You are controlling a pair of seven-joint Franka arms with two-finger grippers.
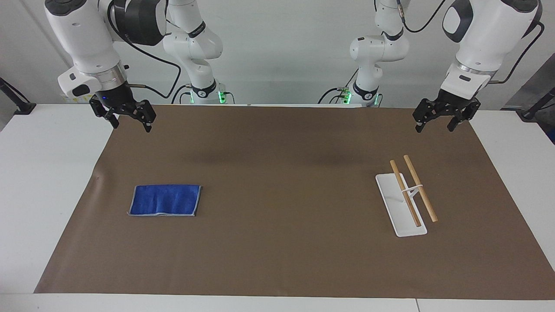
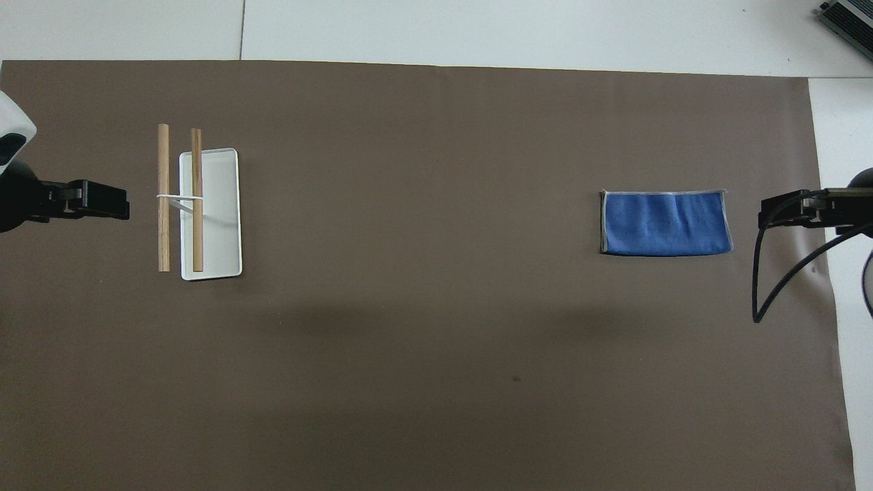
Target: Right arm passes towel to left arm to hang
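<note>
Black right end effector point(image 1: 131, 124) spread wide, empty, over the brown mat's point(image 1: 277, 182) edge; blue towel point(image 1: 165, 200) untouched.

Blue towel point(image 1: 164, 199), grey-edged; brown mat point(image 1: 286, 242)

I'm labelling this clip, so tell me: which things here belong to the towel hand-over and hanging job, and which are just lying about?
Belongs to the job:
- towel, flat on the mat
- right end effector, open, raised
- left end effector, open, waiting
- hanging rack with two wooden bars

Just lying about:
- brown mat
- grey device at the table's corner
</note>
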